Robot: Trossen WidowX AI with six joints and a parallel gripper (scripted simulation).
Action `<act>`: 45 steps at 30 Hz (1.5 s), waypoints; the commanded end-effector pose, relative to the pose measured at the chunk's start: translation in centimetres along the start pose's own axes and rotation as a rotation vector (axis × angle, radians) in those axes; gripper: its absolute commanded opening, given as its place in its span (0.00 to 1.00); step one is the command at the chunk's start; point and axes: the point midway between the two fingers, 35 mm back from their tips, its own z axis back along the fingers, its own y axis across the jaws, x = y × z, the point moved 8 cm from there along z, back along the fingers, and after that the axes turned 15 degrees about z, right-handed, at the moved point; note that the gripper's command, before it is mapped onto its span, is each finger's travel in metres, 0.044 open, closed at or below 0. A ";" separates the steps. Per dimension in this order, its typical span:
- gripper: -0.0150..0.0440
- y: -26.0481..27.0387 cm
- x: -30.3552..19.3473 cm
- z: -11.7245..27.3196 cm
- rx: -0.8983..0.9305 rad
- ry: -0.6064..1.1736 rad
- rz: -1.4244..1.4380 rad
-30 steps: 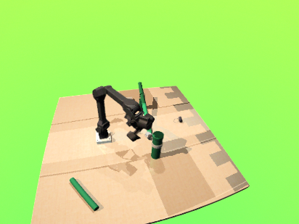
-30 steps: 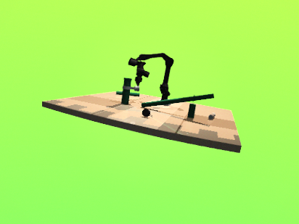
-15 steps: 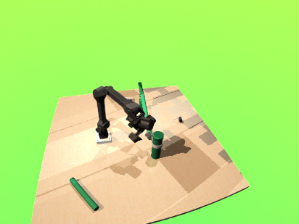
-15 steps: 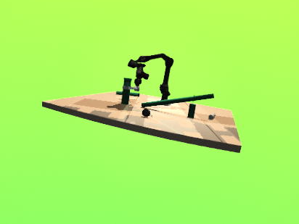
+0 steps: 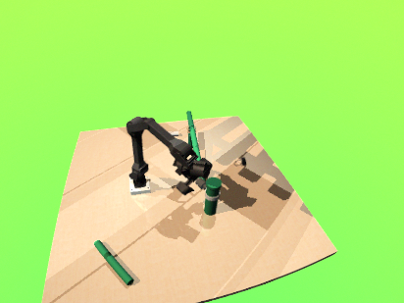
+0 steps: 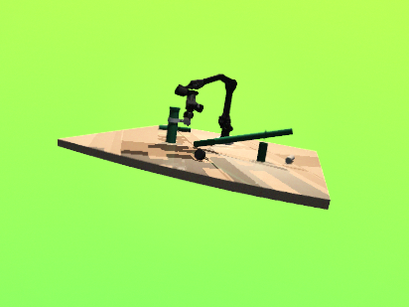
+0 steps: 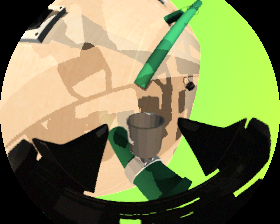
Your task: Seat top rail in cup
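Note:
The green big post (image 5: 210, 207) (image 6: 172, 134) (image 7: 159, 182) stands upright. Its pale brace band (image 5: 212, 197) (image 7: 133, 170) is around it below the cap, and the grey rail-end cup (image 6: 187, 121) (image 7: 145, 136) hangs on the band's side, mouth visible in the wrist view. My gripper (image 5: 192, 185) (image 7: 144, 124) is open and empty, its fingers on either side of the cup in the wrist view; whether they touch it cannot be told. The green rail (image 5: 193, 135) (image 6: 243, 137) (image 7: 164, 55) slopes, its near end lower than the cup and apart from it. The loop cap is too small to make out.
A short green post (image 6: 262, 152) stands below the rail. A dark round part (image 5: 243, 161) (image 6: 200, 154) (image 7: 189, 85) lies near the rail's low end. A loose green rod (image 5: 114, 263) lies at the front left. A small pale cylinder (image 6: 290, 159) lies beyond the short post.

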 end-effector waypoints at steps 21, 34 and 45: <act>0.73 0.1 0.3 -2.7 0.004 -0.004 -0.006; 0.25 -0.1 0.3 -2.8 0.007 0.008 -0.028; 0.25 -1.1 0.4 -3.4 0.021 0.062 -0.126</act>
